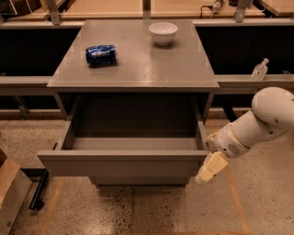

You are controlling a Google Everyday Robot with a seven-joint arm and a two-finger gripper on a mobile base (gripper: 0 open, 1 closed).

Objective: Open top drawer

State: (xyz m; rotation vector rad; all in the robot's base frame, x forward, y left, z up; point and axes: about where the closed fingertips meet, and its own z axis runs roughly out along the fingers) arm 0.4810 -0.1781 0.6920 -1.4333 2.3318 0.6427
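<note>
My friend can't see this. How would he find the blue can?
Look at the grey cabinet whose top drawer is pulled open, with the robot's gripper by the drawer's right front corner. On the cabinet's top, to the left, lies the can. It is blue and on its side, unlike the white bowl.

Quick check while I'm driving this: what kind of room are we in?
Probably a lab or office test area: grey drawer cabinet, top drawer pulled open, wooden worktops behind, speckled hard floor. The pincer hangs by the drawer front's right end.
</note>
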